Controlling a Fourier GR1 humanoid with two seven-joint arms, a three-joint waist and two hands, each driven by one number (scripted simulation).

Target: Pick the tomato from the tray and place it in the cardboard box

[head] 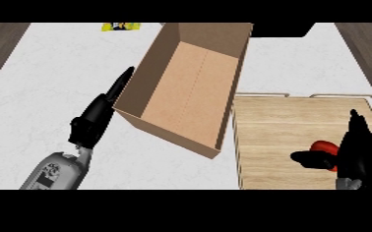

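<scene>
Over tray (280,128), R hand (355,150) open above tomato (325,146); L hand (91,118) straight-fingered, just beside cardboard box (190,91).

Right robot hand (355,151) open over tomato (327,147) on tray (280,128), beside cardboard box (183,89).

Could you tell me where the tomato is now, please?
Head view, lower right: the tomato lies on the wooden tray, under the open right hand, to the right of the cardboard box.
</scene>
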